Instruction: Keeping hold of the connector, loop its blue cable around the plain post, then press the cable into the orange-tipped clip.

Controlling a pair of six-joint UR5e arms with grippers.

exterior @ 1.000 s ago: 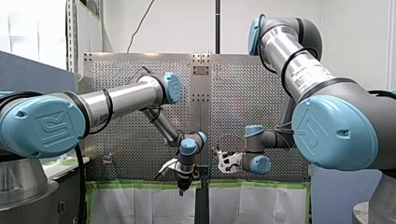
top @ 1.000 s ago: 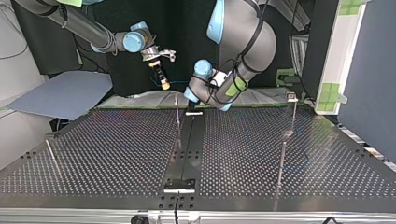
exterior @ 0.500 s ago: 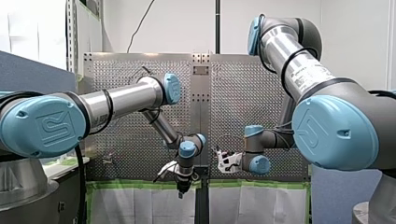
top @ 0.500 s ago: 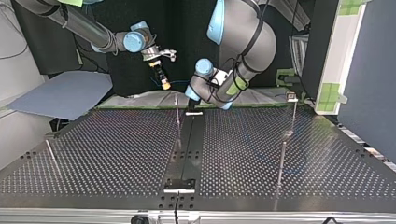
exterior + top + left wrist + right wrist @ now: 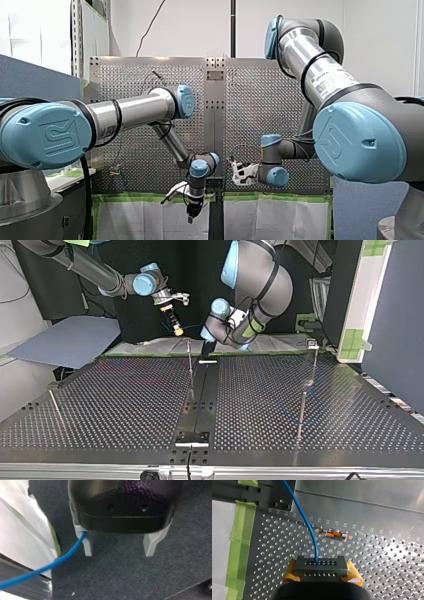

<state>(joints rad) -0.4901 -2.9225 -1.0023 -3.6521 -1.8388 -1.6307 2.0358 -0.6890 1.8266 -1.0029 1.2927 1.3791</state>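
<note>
In the right wrist view my right gripper has its yellow pads shut on a grey connector block. A blue cable runs from the block away over the perforated table. Just ahead of the connector stands the orange-tipped clip. In the top view my right gripper hangs above the table's far edge. A thin post stands close below it. My left gripper is open with nothing between its metal fingers. The blue cable passes beside one finger. In the front view my left gripper points down below the table's edge.
More thin posts stand on the table at the top view's right and left. Green tape lines the table's edge. White sheeting hangs beside my left gripper, over grey floor.
My left gripper has sunk lower in the front view, its wrist dropping with it. My right arm has stayed in place with the connector.
</note>
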